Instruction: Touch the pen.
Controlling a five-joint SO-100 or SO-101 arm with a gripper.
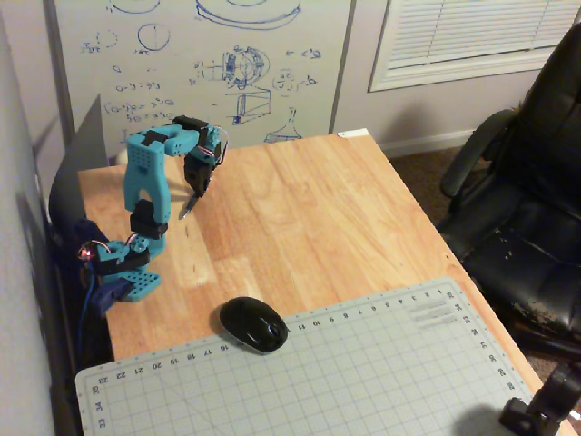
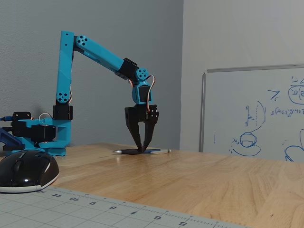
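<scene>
Likely light, stiff, roll-prone pen (image 2: pixel 141 151) near bench (image 1: pixel 363 227) far-left corner; claw (image 2: pixel 142 149) nearly closed, tips at its middle, best contact spot.

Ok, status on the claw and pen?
Claw down at the pen, tips nearly together, contact likely. Pen flat on the table. Mouse well clear, nothing in the way.

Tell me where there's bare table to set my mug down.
Free: the wood between the arm and the right table edge, behind the mat; most of the mat right of the mouse. Crowded: the left, where the gripper meets the pen.
</scene>
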